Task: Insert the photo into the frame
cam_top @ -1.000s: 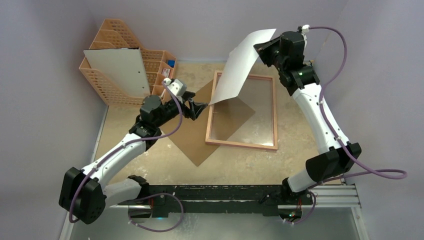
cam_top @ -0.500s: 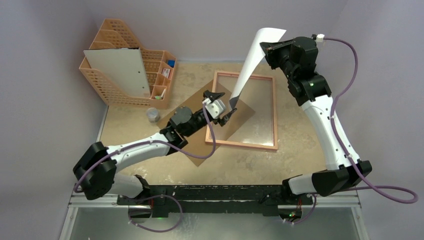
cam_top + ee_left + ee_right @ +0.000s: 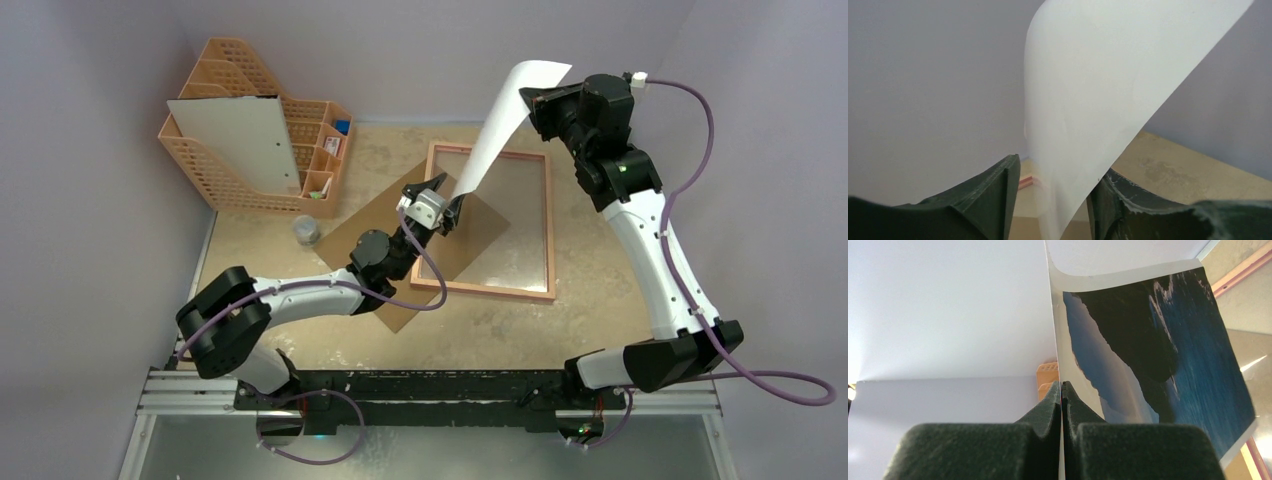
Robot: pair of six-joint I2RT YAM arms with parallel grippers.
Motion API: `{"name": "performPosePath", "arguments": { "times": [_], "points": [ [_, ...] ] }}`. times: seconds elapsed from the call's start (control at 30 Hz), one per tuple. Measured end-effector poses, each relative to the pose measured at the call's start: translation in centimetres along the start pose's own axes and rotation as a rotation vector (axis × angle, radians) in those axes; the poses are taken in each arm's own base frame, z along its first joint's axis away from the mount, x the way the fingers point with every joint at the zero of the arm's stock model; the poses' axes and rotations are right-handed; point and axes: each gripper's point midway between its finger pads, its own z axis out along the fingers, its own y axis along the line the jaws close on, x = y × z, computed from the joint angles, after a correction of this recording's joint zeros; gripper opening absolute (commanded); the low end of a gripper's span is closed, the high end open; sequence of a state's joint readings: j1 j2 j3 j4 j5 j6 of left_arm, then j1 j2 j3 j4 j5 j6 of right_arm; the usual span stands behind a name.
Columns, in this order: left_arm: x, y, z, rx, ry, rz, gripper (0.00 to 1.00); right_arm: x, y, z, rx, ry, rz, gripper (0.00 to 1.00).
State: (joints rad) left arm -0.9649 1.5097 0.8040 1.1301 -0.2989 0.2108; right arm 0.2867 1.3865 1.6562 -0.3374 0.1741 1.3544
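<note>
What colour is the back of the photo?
Plain white. The photo shows its back best in the left wrist view.

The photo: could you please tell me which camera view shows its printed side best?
The right wrist view. There the photo shows its blue sea and dark mountains at close range, with its edge pinched in the right pincer. The top external and left wrist views show only its plain white back.

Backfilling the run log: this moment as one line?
right claw: shut on photo upper edge, sheet hanging | left claw: open, photo's lower corner between fingers | frame: flat on table, photo not in
</note>
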Motion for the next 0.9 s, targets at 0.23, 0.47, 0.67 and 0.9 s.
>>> {"name": "performPosePath", "arguments": {
  "times": [0.23,0.47,0.67,0.9],
  "points": [
    [-0.3,1.0,-0.1,-0.073,-0.032,-0.057,0.13,0.0,0.0,0.0,0.001,0.002,0.0,0.0],
    [-0.4,1.1,-0.3,-0.081,-0.028,-0.077,0.0,0.2,-0.4,0.2,0.007,0.005,-0.002,0.0],
    [0.0,1.0,-0.7,-0.072,-0.002,-0.081,0.0,0.5,-1.2,0.6,0.013,0.012,-0.025,0.67],
    [0.0,1.0,1.3,-0.114,0.138,-0.158,0.0,0.4,-0.1,0.8,-0.078,0.01,-0.223,0.91]
  ]
}}
